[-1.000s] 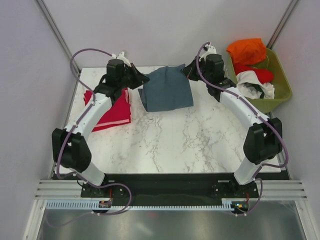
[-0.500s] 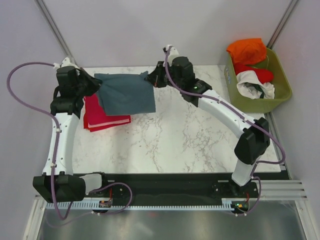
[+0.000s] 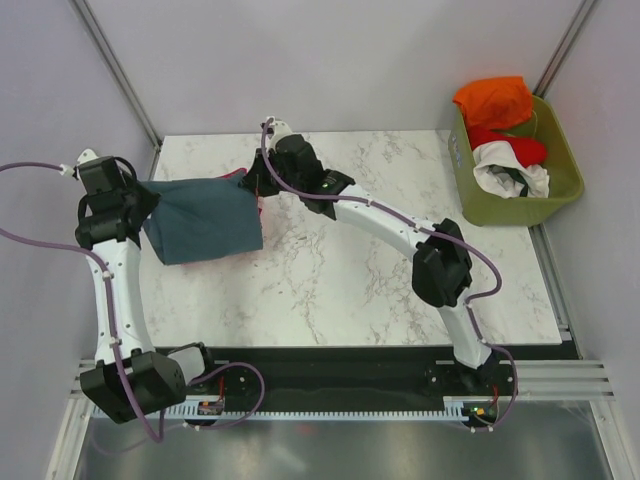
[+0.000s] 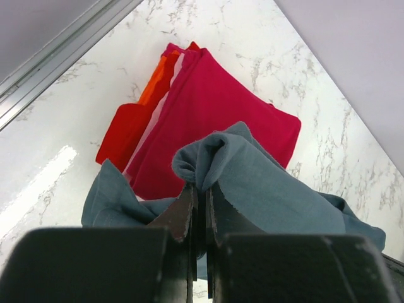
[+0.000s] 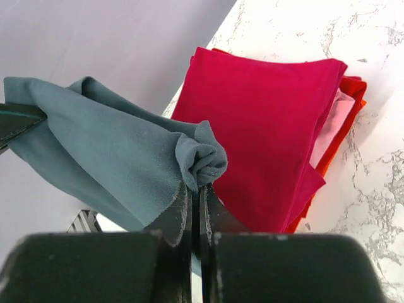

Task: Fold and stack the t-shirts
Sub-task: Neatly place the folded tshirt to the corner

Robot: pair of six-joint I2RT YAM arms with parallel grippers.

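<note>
A folded slate blue-grey t-shirt (image 3: pixel 203 220) hangs between my two grippers at the table's far left, over a stack topped by a crimson red folded t-shirt (image 4: pixel 214 113). My left gripper (image 3: pixel 140 200) is shut on the shirt's left edge (image 4: pixel 201 172). My right gripper (image 3: pixel 255 185) is shut on its right edge (image 5: pixel 201 165). The crimson shirt (image 5: pixel 265 126) lies flat, with orange, pink and red layers under it (image 4: pixel 154 85). In the top view the blue-grey shirt covers nearly all of the stack.
An olive-green basket (image 3: pixel 560 190) stands on the table's back right corner, holding orange (image 3: pixel 493 100), red and white (image 3: pixel 510 170) t-shirts. The table's left metal edge rail (image 4: pixel 57 47) runs close beside the stack. The grey walls stand behind.
Both grippers have carried the blue-grey shirt from the table's back middle to the left, and it now hangs over the crimson stack. The right arm has stretched far across.
</note>
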